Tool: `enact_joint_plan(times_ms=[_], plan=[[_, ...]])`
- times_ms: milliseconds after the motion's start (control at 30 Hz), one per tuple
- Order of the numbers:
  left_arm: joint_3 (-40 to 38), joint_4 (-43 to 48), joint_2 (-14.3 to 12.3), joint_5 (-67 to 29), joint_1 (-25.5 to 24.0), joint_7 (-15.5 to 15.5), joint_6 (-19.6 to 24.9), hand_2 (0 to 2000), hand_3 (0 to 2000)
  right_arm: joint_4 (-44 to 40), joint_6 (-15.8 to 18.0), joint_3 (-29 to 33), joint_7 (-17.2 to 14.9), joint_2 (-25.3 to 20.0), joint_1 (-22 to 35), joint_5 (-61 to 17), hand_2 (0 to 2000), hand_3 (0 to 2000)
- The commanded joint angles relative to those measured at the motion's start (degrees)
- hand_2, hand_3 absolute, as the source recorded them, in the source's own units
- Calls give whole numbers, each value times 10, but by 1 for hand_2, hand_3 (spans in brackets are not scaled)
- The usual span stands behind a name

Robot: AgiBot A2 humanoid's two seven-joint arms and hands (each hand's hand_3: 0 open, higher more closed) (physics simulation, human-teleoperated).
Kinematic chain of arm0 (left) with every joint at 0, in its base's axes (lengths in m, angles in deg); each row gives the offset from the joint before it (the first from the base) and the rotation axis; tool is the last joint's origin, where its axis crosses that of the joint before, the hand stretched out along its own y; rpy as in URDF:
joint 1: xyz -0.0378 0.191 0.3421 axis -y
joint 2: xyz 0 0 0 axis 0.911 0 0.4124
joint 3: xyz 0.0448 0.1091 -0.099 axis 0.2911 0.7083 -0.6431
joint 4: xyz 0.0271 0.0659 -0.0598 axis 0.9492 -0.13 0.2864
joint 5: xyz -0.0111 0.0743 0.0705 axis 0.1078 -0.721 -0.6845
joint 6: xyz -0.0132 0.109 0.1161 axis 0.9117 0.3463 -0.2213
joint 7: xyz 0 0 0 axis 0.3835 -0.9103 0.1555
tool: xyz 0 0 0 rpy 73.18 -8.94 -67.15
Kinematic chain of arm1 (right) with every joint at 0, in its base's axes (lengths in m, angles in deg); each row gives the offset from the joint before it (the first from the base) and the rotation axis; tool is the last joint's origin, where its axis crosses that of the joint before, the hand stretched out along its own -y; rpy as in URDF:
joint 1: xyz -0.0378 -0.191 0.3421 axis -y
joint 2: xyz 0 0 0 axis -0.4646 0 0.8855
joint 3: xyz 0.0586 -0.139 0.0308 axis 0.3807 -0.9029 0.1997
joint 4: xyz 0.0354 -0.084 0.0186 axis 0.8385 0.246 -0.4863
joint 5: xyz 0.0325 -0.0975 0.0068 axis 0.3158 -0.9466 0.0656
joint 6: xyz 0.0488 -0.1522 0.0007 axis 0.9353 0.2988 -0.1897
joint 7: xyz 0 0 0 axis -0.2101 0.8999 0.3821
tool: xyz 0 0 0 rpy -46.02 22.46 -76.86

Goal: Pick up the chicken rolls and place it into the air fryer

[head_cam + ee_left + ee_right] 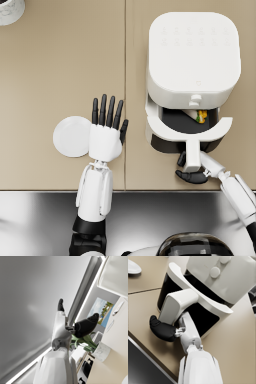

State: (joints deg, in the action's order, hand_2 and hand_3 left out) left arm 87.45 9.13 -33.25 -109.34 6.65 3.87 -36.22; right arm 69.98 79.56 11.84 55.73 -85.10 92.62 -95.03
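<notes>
Tan counter (pixel 60 65); chicken rolls (pixel 201 116) in air fryer (pixel 192 55) drawer, beyond right robot hand (pixel 192 172) on handle (pixel 192 152).

Soft, even light fills all three rendered views, slightly blurred throughout. The air fryer (pixel 192 55) is the brightest thing; its white lid nearly washes out, its markings faint. Beside its drawer only a weak shadow falls on the tan surface (pixel 60 70). In front of the surface a steel band (pixel 45 220) shows a dull sheen. The left wrist view has bright light strips across a grey ceiling.
</notes>
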Motion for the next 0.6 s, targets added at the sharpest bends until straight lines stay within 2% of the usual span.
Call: enact_joint_plan(times_ms=[33, 167, 300, 600], plan=[[-4, -5, -4, 0, 12, 0, 0, 0, 0, 67, 5, 2, -1, -91, 60, 0, 2000, 2000], [-10, -8, -7, 0, 13, 0, 0, 0, 0, 10, 22, -3, 0, -108, 95, 0, 2000, 2000], [-14, -11, -9, 0, 14, 0, 0, 0, 0, -53, 8, 15, 2, -135, 124, -1, 2000, 2000], [-62, -27, -12, 0, 16, 0, 0, 0, 0, -155, 25, 59, 4, -183, 162, 0, 2000, 2000]])
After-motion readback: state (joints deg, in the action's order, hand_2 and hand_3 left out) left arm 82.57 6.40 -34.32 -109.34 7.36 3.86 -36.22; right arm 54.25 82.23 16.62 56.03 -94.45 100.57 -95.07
